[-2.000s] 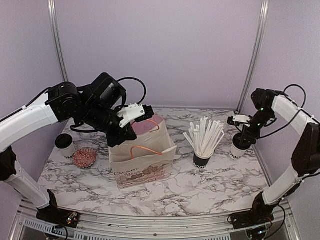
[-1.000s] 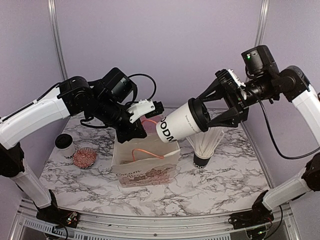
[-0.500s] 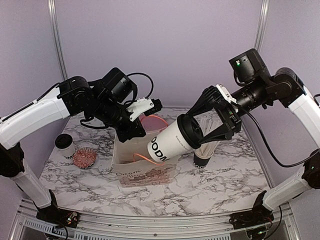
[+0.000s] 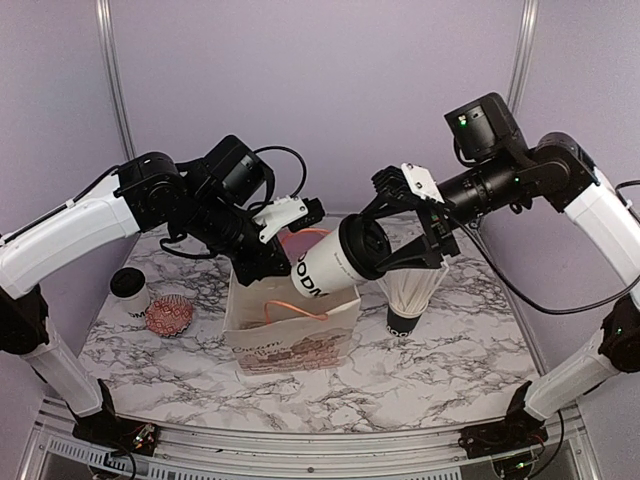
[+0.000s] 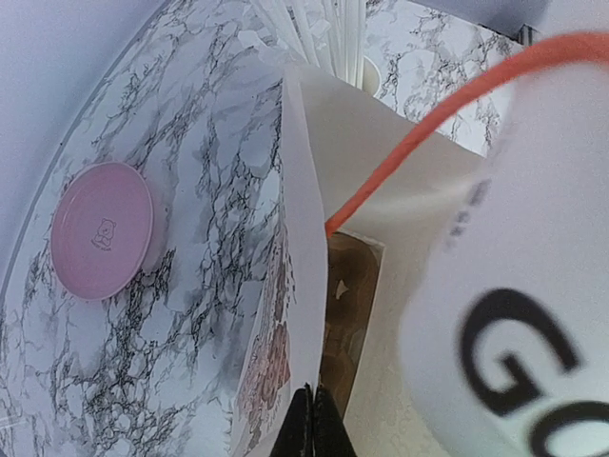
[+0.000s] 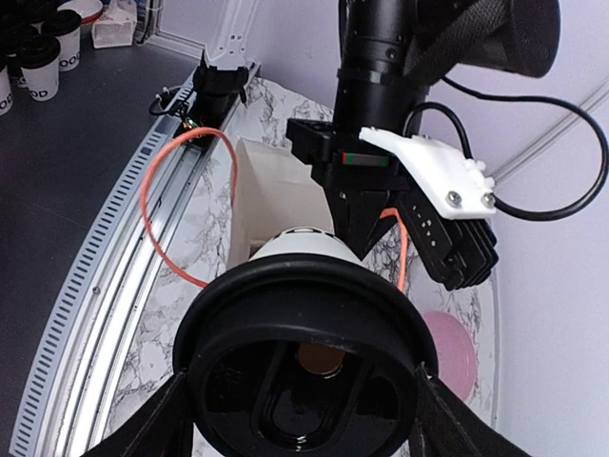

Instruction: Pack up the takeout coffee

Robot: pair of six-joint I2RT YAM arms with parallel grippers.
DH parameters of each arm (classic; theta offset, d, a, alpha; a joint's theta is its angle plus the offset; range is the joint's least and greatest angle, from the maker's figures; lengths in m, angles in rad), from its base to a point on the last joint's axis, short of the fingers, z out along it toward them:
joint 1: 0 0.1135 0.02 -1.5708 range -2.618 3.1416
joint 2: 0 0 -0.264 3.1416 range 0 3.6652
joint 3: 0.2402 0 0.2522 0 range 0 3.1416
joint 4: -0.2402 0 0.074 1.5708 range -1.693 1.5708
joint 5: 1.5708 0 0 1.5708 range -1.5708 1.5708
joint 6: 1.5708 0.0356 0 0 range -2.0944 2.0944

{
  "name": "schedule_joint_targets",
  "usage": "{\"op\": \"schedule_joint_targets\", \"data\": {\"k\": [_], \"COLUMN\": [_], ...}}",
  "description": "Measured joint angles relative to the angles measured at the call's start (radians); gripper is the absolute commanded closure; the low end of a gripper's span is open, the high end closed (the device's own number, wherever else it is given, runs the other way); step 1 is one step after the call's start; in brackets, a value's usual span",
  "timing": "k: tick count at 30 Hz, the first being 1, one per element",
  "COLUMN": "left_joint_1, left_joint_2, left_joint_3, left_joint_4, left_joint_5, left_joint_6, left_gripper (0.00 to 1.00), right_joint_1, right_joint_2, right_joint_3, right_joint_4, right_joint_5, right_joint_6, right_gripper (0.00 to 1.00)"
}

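A white takeout cup [image 4: 328, 264] with dark lettering and a black lid hangs tilted over the open paper bag [image 4: 290, 338], base down toward the bag's mouth. My right gripper [image 4: 398, 238] is shut on it at the lid end; in the right wrist view the lid [image 6: 304, 367] fills the space between my fingers [image 6: 169, 424]. My left gripper [image 4: 272, 262] is shut on the bag's far rim, fingertips [image 5: 310, 424] pinching the wall [image 5: 303, 238]. The cup [image 5: 519, 286] looms beside it. A second cup [image 4: 130, 292] stands at the far left.
A black cup of white straws [image 4: 408, 295] stands right of the bag, under my right arm. A pink round lid [image 4: 306, 240] lies behind the bag. A red-and-white round item [image 4: 169, 315] lies by the left cup. Orange bag handles [image 4: 296, 306] hang loose.
My right gripper lifted the cup from the table's right side and carried it left to the bag's mouth. My left gripper keeps holding the bag's rim.
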Motion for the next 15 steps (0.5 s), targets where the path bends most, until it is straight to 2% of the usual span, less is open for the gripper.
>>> {"op": "schedule_joint_targets", "data": {"k": [9, 15], "left_joint_1": [0.001, 0.001], "left_joint_2": [0.000, 0.000], "left_joint_3": [0.014, 0.035], "left_joint_4": [-0.007, -0.012], "left_joint_5": [0.005, 0.015], "left_joint_6": [-0.029, -0.048], "left_gripper": [0.96, 0.86], "right_joint_1": [0.126, 0.183], "right_joint_2": [0.113, 0.172], "right_joint_3": [-0.014, -0.013], "right_joint_4": [0.026, 0.026], "right_joint_5": [0.234, 0.367], "right_joint_6": [0.028, 0.035], "right_gripper": [0.55, 0.57]}}
